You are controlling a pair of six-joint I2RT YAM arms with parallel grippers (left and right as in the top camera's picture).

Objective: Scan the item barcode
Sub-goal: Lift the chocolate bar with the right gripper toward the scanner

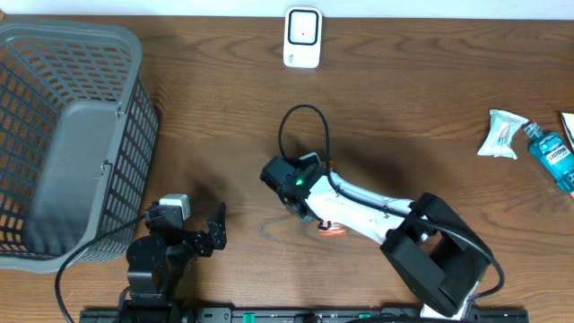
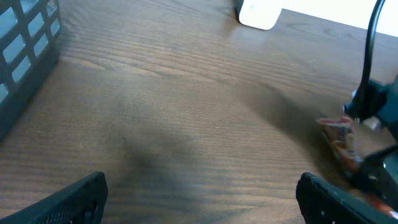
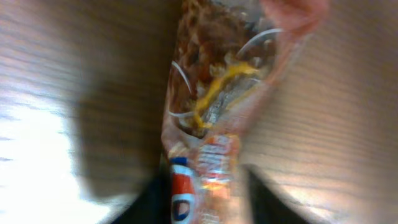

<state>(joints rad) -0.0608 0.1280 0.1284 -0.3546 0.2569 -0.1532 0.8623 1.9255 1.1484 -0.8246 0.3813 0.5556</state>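
Nearest, at the front edge: left gripper (image 2: 202, 193), spread wide, holding nothing. Little to go wrong there, short of a swing into the other arm's path.

Further in, mid-table (image 1: 404, 99): right gripper (image 3: 208, 193), drawn narrow around the middle of the snack packet (image 3: 211, 93), which lies flat on the wood. Looks like a grip near the middle, on slick, crinkly film. Likely trouble: slips out on the lift, or droops and twists so the barcode faces away. Cannot tell which face carries the code. Could also crush the contents if squeezed harder.

Farthest, at the back edge: scanner (image 1: 302, 38), well apart from the packet. Means a long carry, and a poor angle or a wrinkled wrapper probably gives no read.

Counted, near to far:
- two grippers
- one snack packet
- one grey basket (image 1: 133, 144) at the left
- one white pouch (image 1: 500, 135) and one blue mouthwash bottle (image 1: 552, 157), just beside each other at the right
- one scanner
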